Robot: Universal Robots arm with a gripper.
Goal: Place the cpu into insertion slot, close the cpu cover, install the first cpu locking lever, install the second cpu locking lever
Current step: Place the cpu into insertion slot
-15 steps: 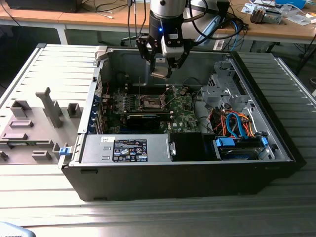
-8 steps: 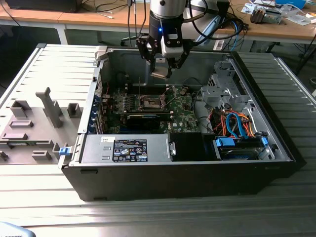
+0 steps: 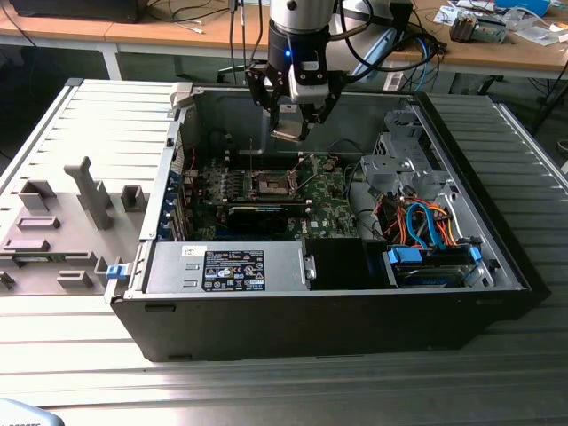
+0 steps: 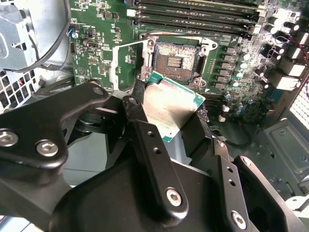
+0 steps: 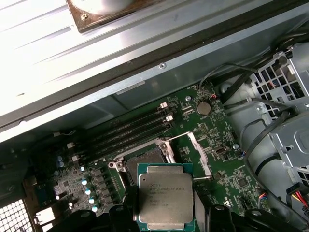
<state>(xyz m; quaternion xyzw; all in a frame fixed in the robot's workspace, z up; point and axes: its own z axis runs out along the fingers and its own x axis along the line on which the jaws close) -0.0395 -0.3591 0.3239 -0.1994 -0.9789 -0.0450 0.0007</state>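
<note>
Stock as it lies before you, operator:

1. Jaws: about half open, gripping the cpu (image 3: 290, 134), one black finger (image 4: 145, 128) on each of two opposite edges. You hold the chip clear of the board, inside the open computer case (image 3: 497, 266), hanging from the arm (image 3: 297, 35).
2. Cpu: dull silver lid on a green carrier (image 4: 170, 108), print side up in the first wrist view (image 5: 165, 197). It is slightly tilted in the second wrist view. It is not seated; it sits above and just beside the insertion slot, overlapping one edge of it in both wrist views.
3. Insertion slot (image 3: 272, 184): a dark square socket with a silvery rim (image 4: 175, 60), its contact field bare (image 5: 145, 162).
4. Cpu cover (image 4: 114, 67): a silvery frame swung open to one side of the socket, with green board showing through its window (image 5: 200, 153).
5. Motherboard (image 3: 330, 191): green, lying flat on the case floor. The long memory slots (image 5: 135, 130) run beside the socket, and a coin cell (image 5: 203, 108) lies past them.
6. Long black card (image 3: 257, 216): on the near side of the socket in the exterior view.
7. Grey power unit (image 3: 231, 266) with labels: at the case's front wall.
8. Orange and blue cables (image 3: 426, 226): at the exterior view's right.
9. Desk (image 3: 266, 390): ribbed metal, carrying the case. A grey fixture plate (image 3: 80, 204) lies on it at the exterior view's left.
</note>
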